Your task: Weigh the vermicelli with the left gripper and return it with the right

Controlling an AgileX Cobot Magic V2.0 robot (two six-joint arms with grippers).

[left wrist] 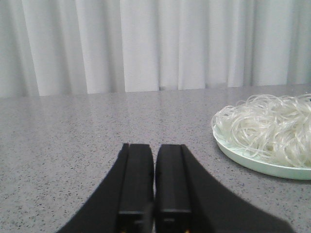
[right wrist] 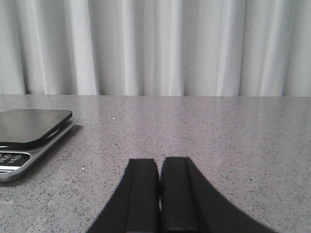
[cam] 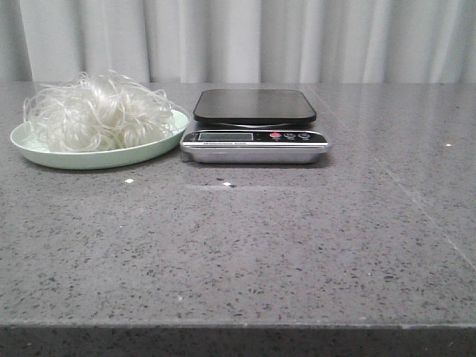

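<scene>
We found the vermicelli [cam: 97,111] heaped as a loose white tangle on a pale green plate [cam: 44,152], at the far left of the grey speckled table [cam: 238,253]. Strands rose well above the plate's rim and kept within it. Just beside the plate, to its right, stood a kitchen scale [cam: 255,137]: black platform [cam: 254,105] bare, silver front with a display and small buttons facing us. Plate edge and scale base looked close to touching; we could not tell whether they met.

The left gripper [left wrist: 154,213] sat low over the table, its black fingers [left wrist: 136,179] pressed together with nothing between them, the plate near it. The right gripper [right wrist: 159,208] was likewise closed and empty, the scale off to one side. White curtains [cam: 245,37] hung behind the table.
</scene>
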